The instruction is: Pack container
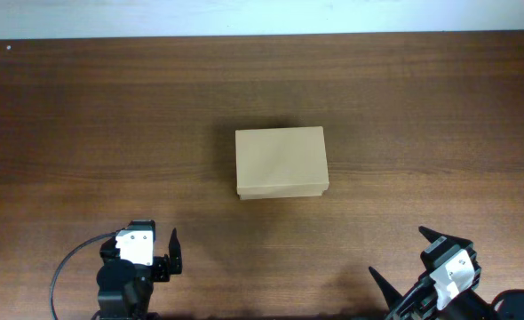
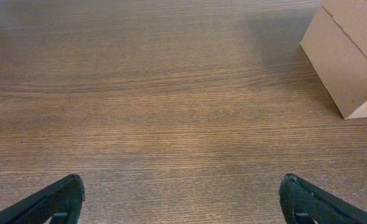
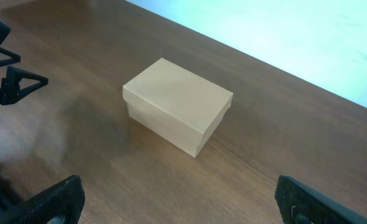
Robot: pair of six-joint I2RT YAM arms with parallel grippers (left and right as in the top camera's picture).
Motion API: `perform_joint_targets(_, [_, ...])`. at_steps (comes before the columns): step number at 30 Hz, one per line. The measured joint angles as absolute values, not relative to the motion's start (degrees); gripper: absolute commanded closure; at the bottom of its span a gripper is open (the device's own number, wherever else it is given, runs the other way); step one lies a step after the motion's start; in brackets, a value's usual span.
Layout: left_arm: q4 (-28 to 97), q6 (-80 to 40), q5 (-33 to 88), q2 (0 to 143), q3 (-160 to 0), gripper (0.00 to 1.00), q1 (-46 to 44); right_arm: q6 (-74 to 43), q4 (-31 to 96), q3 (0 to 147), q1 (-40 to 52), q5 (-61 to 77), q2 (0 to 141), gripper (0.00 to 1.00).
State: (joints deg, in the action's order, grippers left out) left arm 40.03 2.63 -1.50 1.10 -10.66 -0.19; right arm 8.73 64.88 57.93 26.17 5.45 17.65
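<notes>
The container [image 1: 281,161] is a tan cardboard box with its lid shut, standing in the middle of the wooden table. It also shows at the top right of the left wrist view [image 2: 351,53] and in the middle of the right wrist view [image 3: 177,104]. My left gripper [image 1: 162,252] is open and empty near the front edge, left of the box; its fingers show wide apart in the left wrist view [image 2: 182,199]. My right gripper [image 1: 408,267] is open and empty at the front right; its fingers show wide apart in the right wrist view [image 3: 178,199]. No pens or tape rolls are in view.
The brown wooden table [image 1: 93,133] fills the view, with a pale strip [image 1: 244,16] along its far edge. The left arm [image 3: 0,68] shows at the left of the right wrist view.
</notes>
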Motion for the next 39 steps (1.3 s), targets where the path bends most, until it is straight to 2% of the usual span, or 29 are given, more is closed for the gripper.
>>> perform_joint_targets(11, [40.0,2.6,-1.5,1.1,-10.7,0.00,-0.2,8.7,67.0,57.9,26.0,5.5,17.6,0.01])
perform_joint_targets(19, [40.0,2.6,-1.5,1.1,-10.7,0.00,-0.2,8.7,64.5,57.3,17.5,5.5,17.6,0.01])
perform_joint_targets(28, [40.0,2.6,-1.5,1.0,-10.6,0.00,-0.2,8.7,52.6,40.6,8.8,5.5,13.3,0.01])
perform_joint_targets(39, [40.0,2.6,-1.5,0.9,-10.6,0.01,-0.2,7.2,49.6,23.6,0.4,5.5,5.2,0.01])
